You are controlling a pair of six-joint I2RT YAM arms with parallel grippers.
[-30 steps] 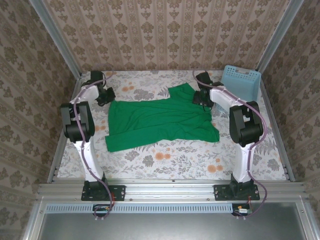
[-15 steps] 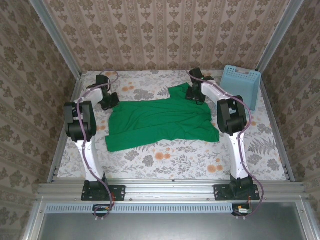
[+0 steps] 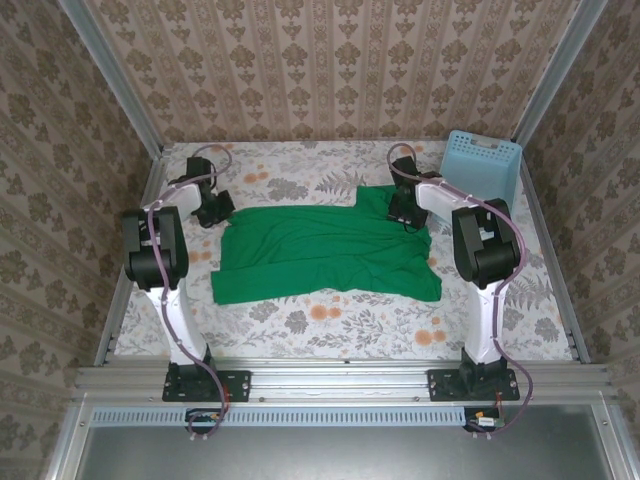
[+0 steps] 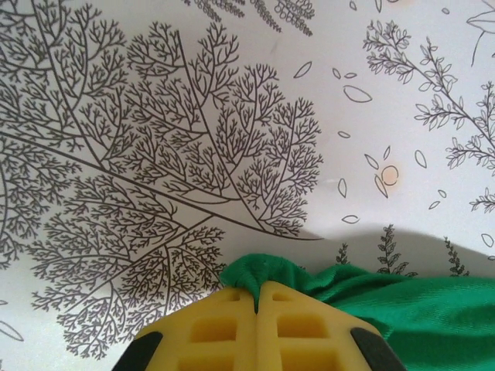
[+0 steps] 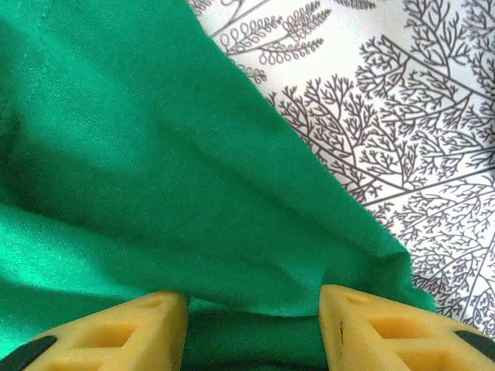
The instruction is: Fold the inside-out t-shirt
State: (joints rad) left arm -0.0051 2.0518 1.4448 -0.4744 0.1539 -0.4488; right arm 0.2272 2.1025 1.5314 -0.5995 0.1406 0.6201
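The inside-out t-shirt [image 3: 320, 250] lies spread and wrinkled across the middle of the flowered table, bright green. At its far left corner, my left gripper [image 3: 221, 206] is shut on a small bunch of the cloth. In the left wrist view the yellow fingers [image 4: 224, 332] meet with a green fold [image 4: 263, 272] pinched between them. My right gripper [image 3: 401, 211] is low over the shirt's far right part. Its yellow fingertips [image 5: 356, 317] stand apart, open, with a loose ridge of the t-shirt [image 5: 155, 154] lying between them.
A light blue lattice basket [image 3: 483, 165] stands at the far right corner, just beyond the right arm. Metal rails and patterned walls close in the table [image 3: 330, 320] on the far side and both flanks. Bare tablecloth runs along the near side of the shirt.
The shirt's raised far-right part has come down and its far edge is straighter. The right gripper moved back toward the near right, its fingers narrowing. The left gripper stays shut.
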